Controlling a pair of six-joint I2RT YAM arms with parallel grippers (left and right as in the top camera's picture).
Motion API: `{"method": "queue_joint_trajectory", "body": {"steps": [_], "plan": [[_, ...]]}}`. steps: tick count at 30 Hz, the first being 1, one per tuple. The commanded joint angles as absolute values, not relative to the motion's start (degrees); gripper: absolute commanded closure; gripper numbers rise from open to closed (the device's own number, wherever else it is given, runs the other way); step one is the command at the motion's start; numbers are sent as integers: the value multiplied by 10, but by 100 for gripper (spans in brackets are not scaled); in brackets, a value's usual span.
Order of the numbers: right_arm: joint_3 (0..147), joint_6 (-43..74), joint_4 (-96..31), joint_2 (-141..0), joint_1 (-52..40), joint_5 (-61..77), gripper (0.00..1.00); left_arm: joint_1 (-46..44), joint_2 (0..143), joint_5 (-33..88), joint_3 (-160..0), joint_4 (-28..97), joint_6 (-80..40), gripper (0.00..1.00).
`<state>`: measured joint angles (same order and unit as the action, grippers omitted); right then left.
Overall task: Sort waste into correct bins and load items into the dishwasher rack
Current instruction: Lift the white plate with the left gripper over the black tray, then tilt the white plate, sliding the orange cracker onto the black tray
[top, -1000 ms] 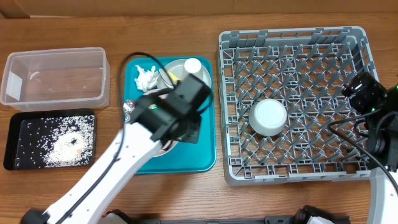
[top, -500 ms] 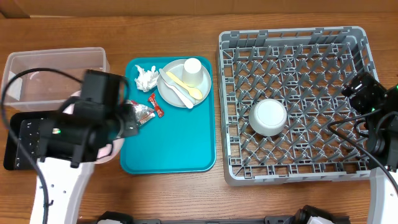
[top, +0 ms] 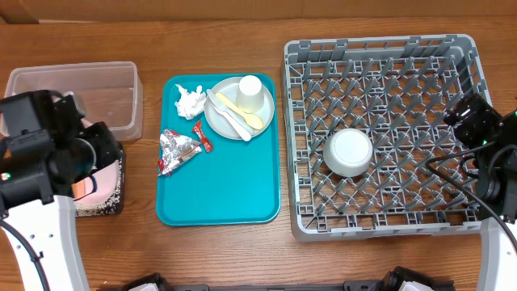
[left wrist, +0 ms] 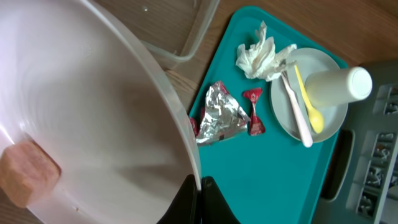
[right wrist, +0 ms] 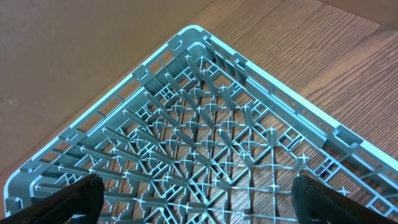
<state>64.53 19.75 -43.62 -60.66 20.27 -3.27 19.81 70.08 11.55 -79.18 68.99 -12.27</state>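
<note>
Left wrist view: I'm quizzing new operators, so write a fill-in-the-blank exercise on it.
1. The left end effector holds the pale pink-white round plate, which carries a small orange food ___.
2. The crinkled silver foil wrapper lies on the flat teal ___.
3. The yellow spoon rests on the grey round ___.
Missing: cube; tray; plate.

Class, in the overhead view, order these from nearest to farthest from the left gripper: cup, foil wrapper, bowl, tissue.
From the left gripper:
1. foil wrapper, at the tray's left edge.
2. tissue, in the tray's back left corner.
3. cup, on the grey plate.
4. bowl, in the rack, far right.
</note>
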Motion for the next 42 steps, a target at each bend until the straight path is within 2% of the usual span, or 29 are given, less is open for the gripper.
{"method": "queue_joint_trajectory", "body": {"steps": [1, 10, 20, 30, 42], "plan": [[660, 202, -434, -606, 204, -38, 0, 233, 716, 171, -765, 668, -87, 96], [660, 202, -434, -606, 204, -38, 0, 281, 768, 183, -744, 580, -77, 96], [660, 202, -434, -606, 204, -38, 0, 305, 824, 267, -744, 504, -82, 96], [660, 202, -434, -606, 204, -38, 0, 364, 825, 289, -743, 526, -90, 96], [660, 202, -434, -606, 204, -38, 0, 411, 825, 438, -741, 506, -32, 96]]}}
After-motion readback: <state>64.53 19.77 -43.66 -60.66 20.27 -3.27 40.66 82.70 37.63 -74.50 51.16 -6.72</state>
